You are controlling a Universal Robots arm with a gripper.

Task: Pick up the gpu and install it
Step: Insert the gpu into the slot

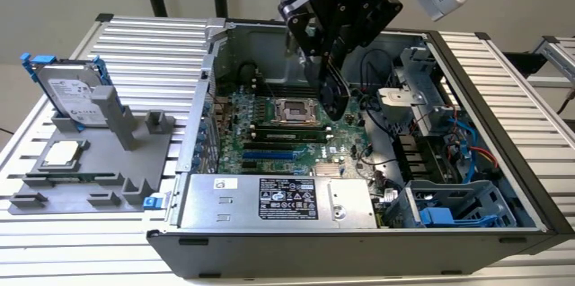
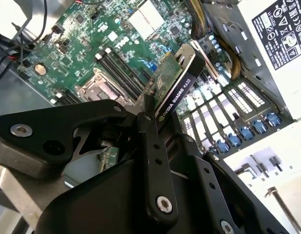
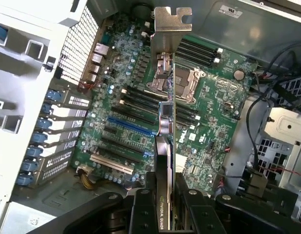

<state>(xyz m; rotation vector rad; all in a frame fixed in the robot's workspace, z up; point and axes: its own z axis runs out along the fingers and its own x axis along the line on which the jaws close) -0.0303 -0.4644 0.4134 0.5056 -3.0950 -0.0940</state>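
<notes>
Your gripper (image 3: 166,201) is closed on the gpu (image 2: 177,91), clamping it partway along its length with a finger on each flat face. In the first wrist view the card is seen edge-on at lower centre.

The card's long axis runs across the fingers at a slant. Its silver bracket (image 3: 172,22) is at one end, at upper centre of the first wrist view. In the exterior view the card hangs steeply in the gripper at upper centre, bracket end highest.

Beneath it lies the motherboard (image 3: 211,100). Part of the card appears to be over the processor socket (image 3: 182,84). It is judged clear of the board and not seated, though how close the lower end comes cannot be told.

The blue slot (image 3: 131,128) and the slots beside it lie flat on the board, left of the card in the first wrist view. Their length runs at an angle to the card's line in that frame, so card and slots are not aligned.

The open case (image 1: 359,254) rests on the slatted desk (image 1: 134,37).
</notes>
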